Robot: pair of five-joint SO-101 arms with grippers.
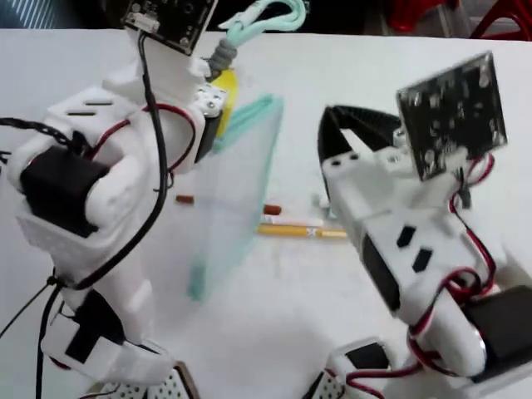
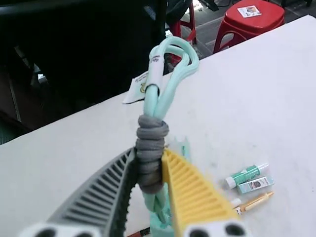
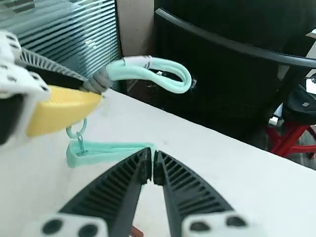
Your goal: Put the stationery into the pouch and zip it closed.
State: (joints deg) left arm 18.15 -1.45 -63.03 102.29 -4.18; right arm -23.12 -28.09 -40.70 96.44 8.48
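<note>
**Status:** we judge the task barely begun. Nothing is packed and the zip step is not yet reached.

**Item 1, pouch** (image 1: 233,183): clear wall w/ teal zip edge. It is lifted off the table (image 1: 291,332) and hangs tilted from its mint cord (image 2: 173,64). Contents: none that we can see thru the clear wall. Zip open or closed: we cannot tell.

**Item 2, left gripper** (image 2: 148,160): clenched on the grey knot (image 2: 150,138) of the cord, grey jaw on one side, yellow on the other. It carries the whole pouch.

**Item 3, right gripper** (image 3: 151,159): black jaws closed tip to tip, w/ nothing betw. them as far as we see. The tips sit just beside the end of the teal zip edge. The high view suggests a small gap, but we cannot tell for sure whether they touch.

**Item 4, stationery:** all loose on the table, outside the pouch.
- Pencil (image 1: 303,232), lying flat near the pouch's lower side.
- Green-and-white tube (image 2: 245,175).
- Small box (image 2: 255,184), just beside the tube.
- Brown-tipped stick (image 1: 272,209), partly behind the pouch.

**Left to do (our judgement):**
- Get the pouch mouth open and steady.
- Move each piece in, approx. four pcs.
- Pull the zip closed.

**Risks (our judgement):**
- The pouch swings freely on the cord, so we expect loading to need it braced or laid down.
- The thin pencil lying flat on the table looks hard to pinch.
</note>
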